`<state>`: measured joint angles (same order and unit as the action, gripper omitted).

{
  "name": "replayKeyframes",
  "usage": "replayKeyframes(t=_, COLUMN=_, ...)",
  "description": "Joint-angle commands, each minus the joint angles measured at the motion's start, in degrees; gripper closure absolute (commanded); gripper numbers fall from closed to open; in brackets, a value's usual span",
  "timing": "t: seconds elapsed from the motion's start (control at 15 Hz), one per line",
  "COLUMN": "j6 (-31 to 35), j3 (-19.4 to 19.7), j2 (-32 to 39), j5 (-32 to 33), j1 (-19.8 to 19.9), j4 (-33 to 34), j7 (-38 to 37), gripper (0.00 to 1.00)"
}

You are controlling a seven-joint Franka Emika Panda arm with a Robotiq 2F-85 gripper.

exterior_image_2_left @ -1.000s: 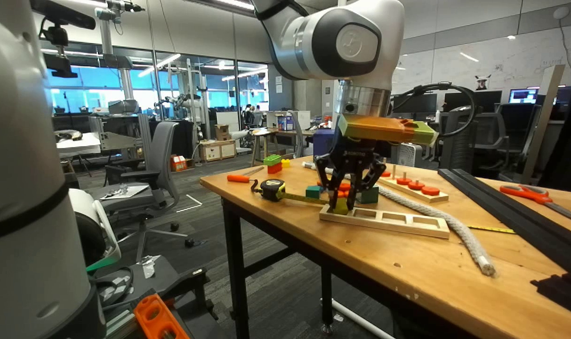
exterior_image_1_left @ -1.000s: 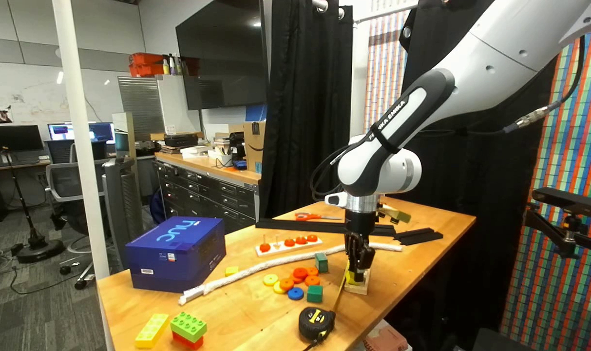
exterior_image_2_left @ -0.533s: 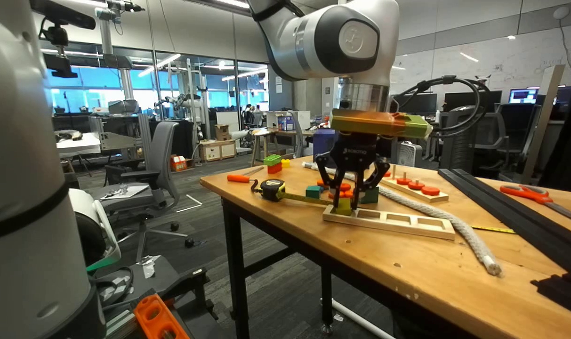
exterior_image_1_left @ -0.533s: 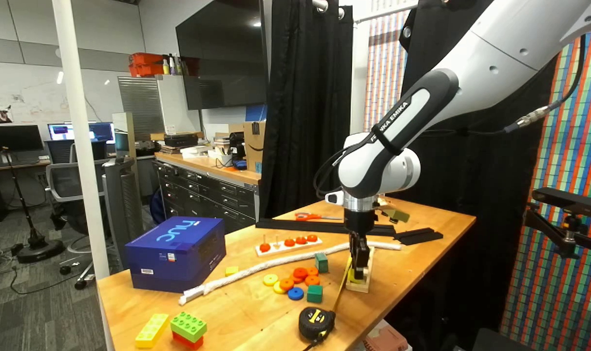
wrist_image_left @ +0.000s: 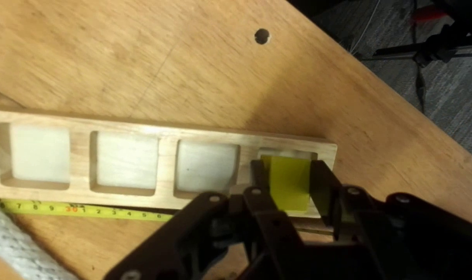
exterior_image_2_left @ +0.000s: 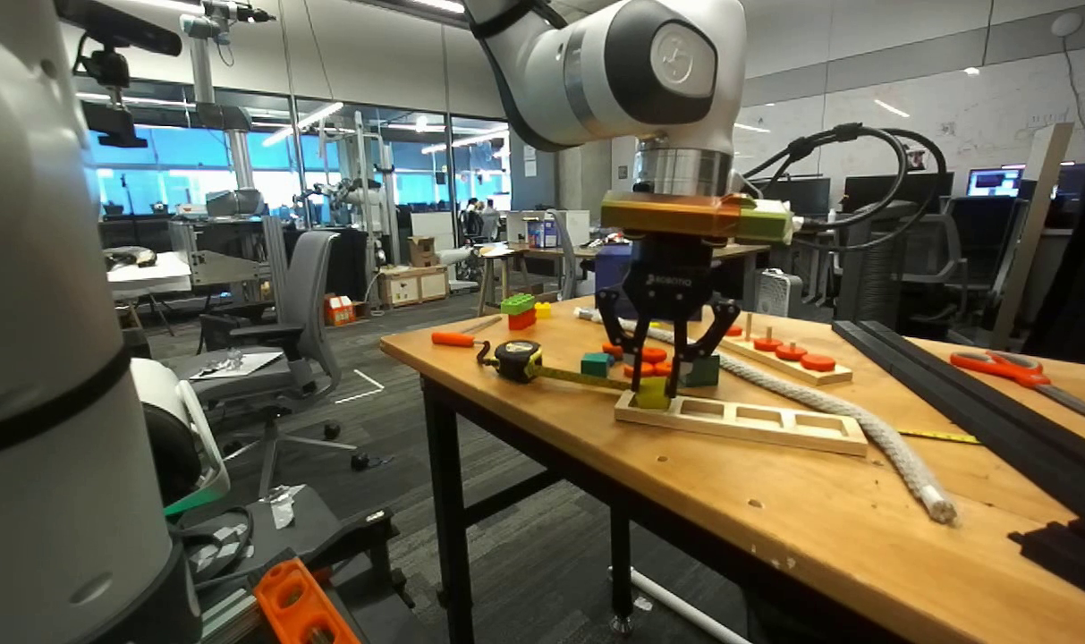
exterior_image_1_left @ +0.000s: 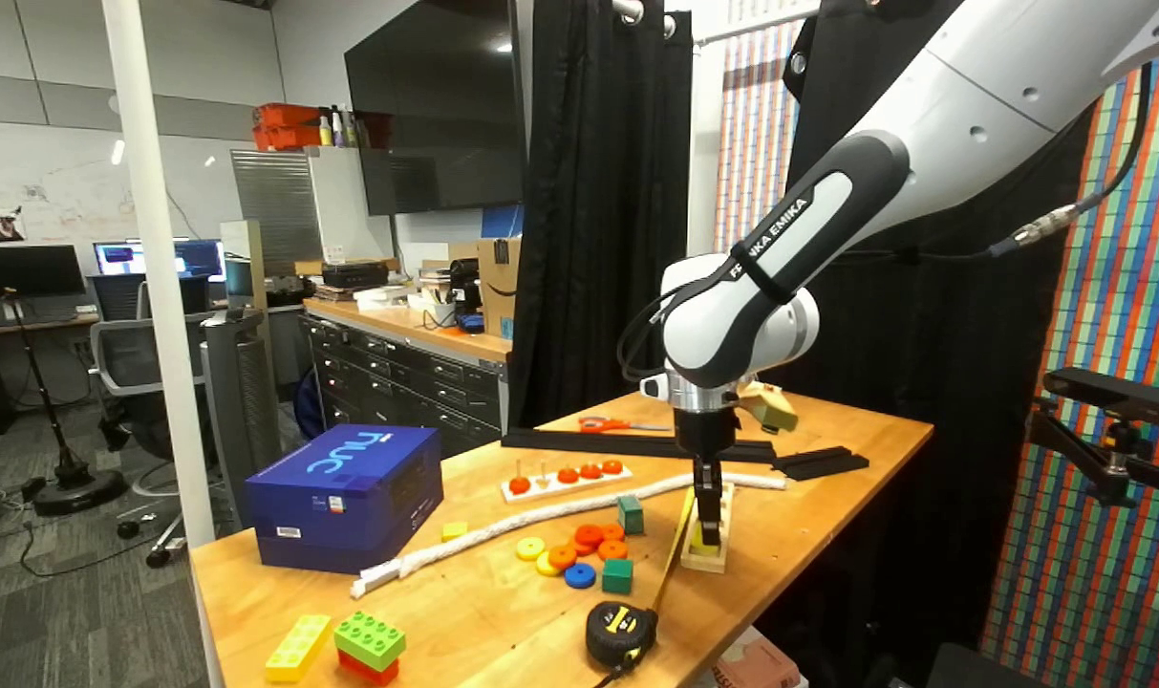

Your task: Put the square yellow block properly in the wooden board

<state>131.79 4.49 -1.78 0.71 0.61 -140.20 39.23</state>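
The square yellow block (wrist_image_left: 290, 186) stands between my fingers at the end recess of the pale wooden board (wrist_image_left: 165, 155). My gripper (wrist_image_left: 287, 171) is shut on it, one dark finger on each side. A strip of recess floor shows beyond the block. I cannot tell how deep the block sits. In the exterior views the block (exterior_image_2_left: 653, 394) rises above the board's rim (exterior_image_2_left: 748, 434), with my gripper (exterior_image_2_left: 655, 392) upright over that end. In an exterior view a finger partly hides the block (exterior_image_1_left: 697, 549). Several other recesses of the board are empty.
A tape measure (exterior_image_1_left: 619, 633) lies near the board, its blade (wrist_image_left: 103, 212) running along the board's side. A white rope (exterior_image_2_left: 810, 398), green blocks (exterior_image_1_left: 617, 575) and colored discs (exterior_image_1_left: 611, 549) lie close by. The table edge (wrist_image_left: 376, 76) is near.
My gripper has stayed nearly upright, still on the block. The board has shifted slightly, to the right in an exterior view, together with the block.
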Motion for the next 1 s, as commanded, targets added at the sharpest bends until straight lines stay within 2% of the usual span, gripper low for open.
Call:
replayKeyframes(t=0.0, j6=-3.73, j3=-0.65, j2=-1.16, j5=1.28, j1=0.60, j4=1.13, j7=-3.72, gripper=0.86)
replayKeyframes(t=0.93, j6=-5.68, j3=-0.56, j2=1.38, j5=-1.81, j1=0.66, j4=3.34, j7=-1.30, gripper=0.86)
